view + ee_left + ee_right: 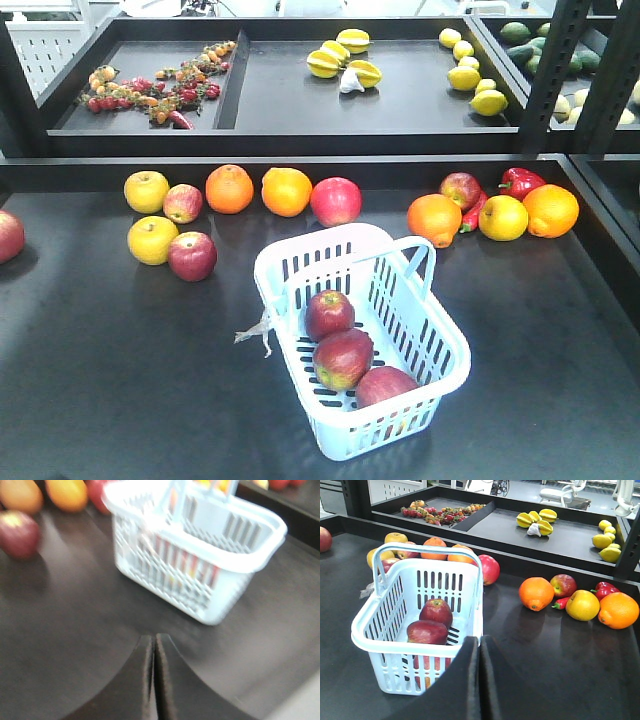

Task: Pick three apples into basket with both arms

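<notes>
End effectors [153, 645] [479, 647] closed (empty), 3 apples [343, 357] in basket [452, 352]

One basket [440, 345] holds three apples [343, 358]; beyond the grippers lie five more red apples [335, 201], four oranges [287, 191], three yellow apples [152, 239].
</notes>
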